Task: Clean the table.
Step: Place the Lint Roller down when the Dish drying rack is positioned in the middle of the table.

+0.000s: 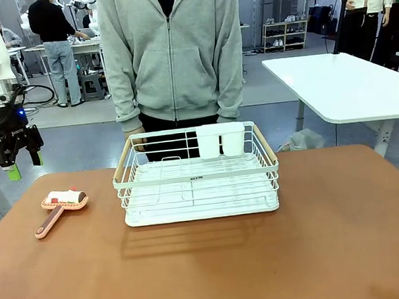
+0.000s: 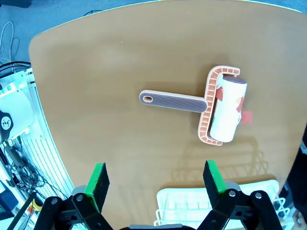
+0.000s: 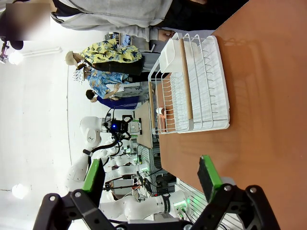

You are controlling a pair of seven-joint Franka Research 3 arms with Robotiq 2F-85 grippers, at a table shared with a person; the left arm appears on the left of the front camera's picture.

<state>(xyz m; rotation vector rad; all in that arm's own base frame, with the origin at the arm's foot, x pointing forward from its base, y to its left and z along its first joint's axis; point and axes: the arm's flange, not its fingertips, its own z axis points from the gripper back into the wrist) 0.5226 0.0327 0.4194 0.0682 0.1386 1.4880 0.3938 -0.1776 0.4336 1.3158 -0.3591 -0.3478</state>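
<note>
The reddish-brown table (image 1: 335,235) spreads across the front view. A lint roller (image 1: 60,204) with an orange-pink frame, a white roll and a brown handle lies near its left edge. My left gripper (image 1: 23,163) hangs open in the air above and left of the roller, over the table's left part. In the left wrist view the roller (image 2: 223,110) lies far below, ahead of the open left gripper (image 2: 156,178), which holds nothing. My right gripper (image 3: 151,175) is open and empty, hanging over the table (image 3: 268,96).
A white wire rack (image 1: 197,181) with wooden rails and a white cutlery cup (image 1: 220,139) stands mid-table, also seen as the rack (image 3: 192,86) and rack (image 2: 216,206). A person in a grey hoodie (image 1: 172,53) stands behind it. A white table (image 1: 341,83) is at the back right.
</note>
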